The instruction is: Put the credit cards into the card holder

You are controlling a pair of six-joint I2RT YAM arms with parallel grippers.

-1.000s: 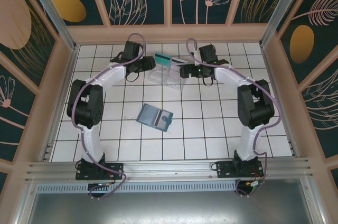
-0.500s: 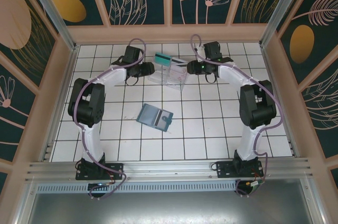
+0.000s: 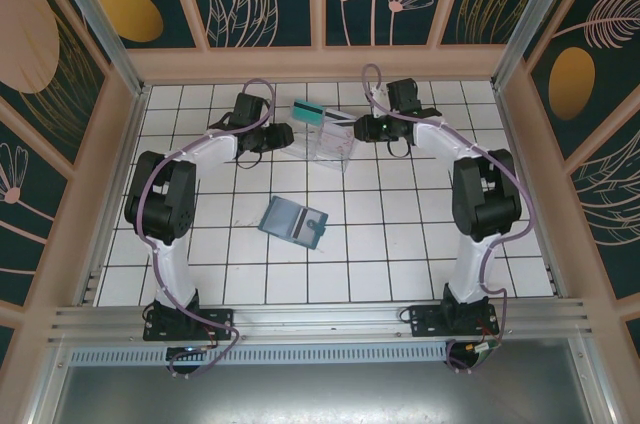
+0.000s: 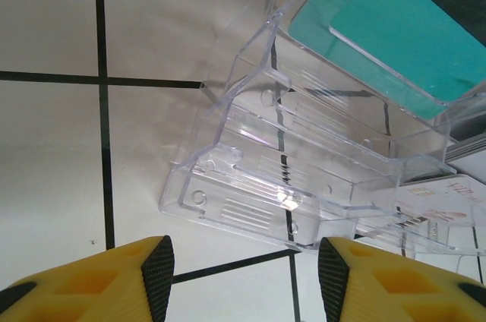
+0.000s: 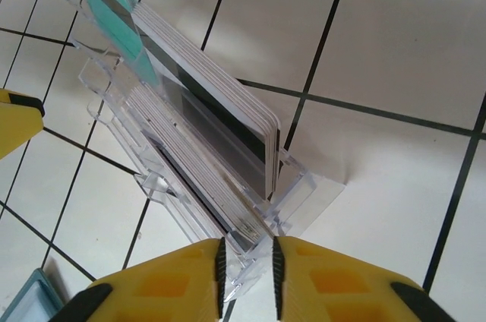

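Note:
A clear tray (image 3: 322, 141) at the back of the table holds the credit cards upright: a teal-green one (image 3: 307, 110) (image 5: 114, 11) (image 4: 395, 41) in the rear tier and whitish cards with a dark stripe (image 5: 220, 102) in front. My right gripper (image 3: 358, 129) (image 5: 247, 280) is at the tray's right end, its jaws narrowed onto the clear corner beside the front card stack. At the tray's left end my left gripper (image 3: 272, 134) (image 4: 243, 280) stands open, holding nothing, the tray (image 4: 304, 178) just ahead. The dark-teal card holder (image 3: 294, 220) lies unfolded at mid table.
White tiles with black grout cover the table (image 3: 400, 244). Wooden walls and metal posts ring it. A corner of the card holder (image 5: 23, 303) and one yellow left finger (image 5: 15, 121) appear in the right wrist view.
The right jaws have gone from wide open to narrow on the tray's end. The left gripper has come down and slightly toward the front, still open.

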